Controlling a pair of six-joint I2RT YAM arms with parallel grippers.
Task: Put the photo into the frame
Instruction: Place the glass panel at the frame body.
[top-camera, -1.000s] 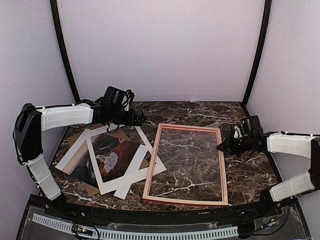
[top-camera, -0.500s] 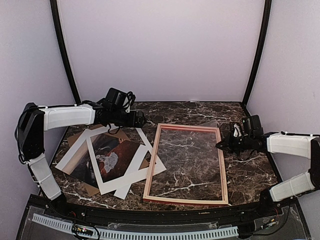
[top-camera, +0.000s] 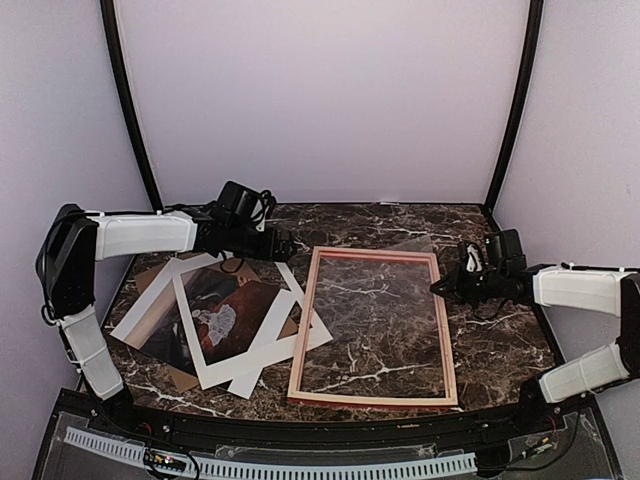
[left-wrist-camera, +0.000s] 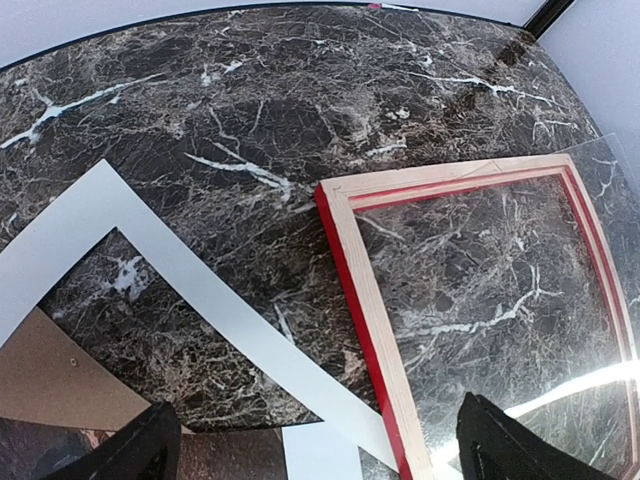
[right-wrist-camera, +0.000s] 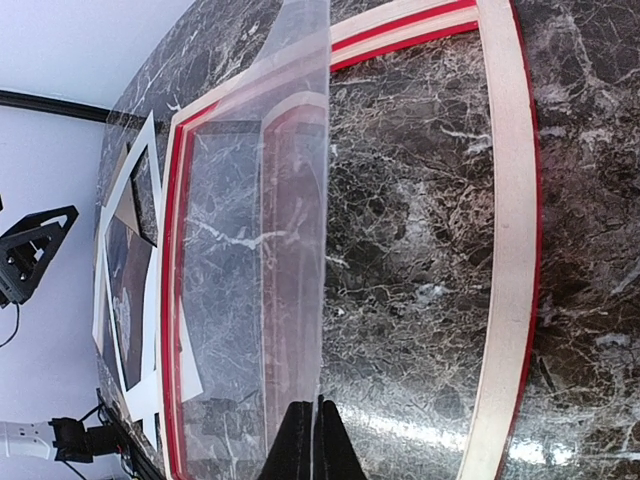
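The frame (top-camera: 303, 330) lies flat at mid-table, pale wood side up with red edges (left-wrist-camera: 365, 300). Left of it the photo (top-camera: 215, 322) lies face up, dark with a white figure, overlapping the white mat (top-camera: 140, 305). My left gripper (top-camera: 285, 243) hangs open over the mat's strip (left-wrist-camera: 200, 290), close to the frame's far left corner, holding nothing (left-wrist-camera: 315, 450). My right gripper (top-camera: 437, 288) is shut on the edge of a clear pane (right-wrist-camera: 250, 250), which slants up over the frame's right rail (right-wrist-camera: 505, 250); the fingertips (right-wrist-camera: 330, 440) pinch it.
A brown backing board (top-camera: 165, 270) lies under the photo and mat at the left, also showing in the left wrist view (left-wrist-camera: 60, 370). Lilac walls and two black posts (top-camera: 125, 100) close off the marble table (top-camera: 500, 340).
My left gripper has lowered a little, toward the frame's far left corner. My right gripper has barely moved, and the pane's far corner stands slightly higher.
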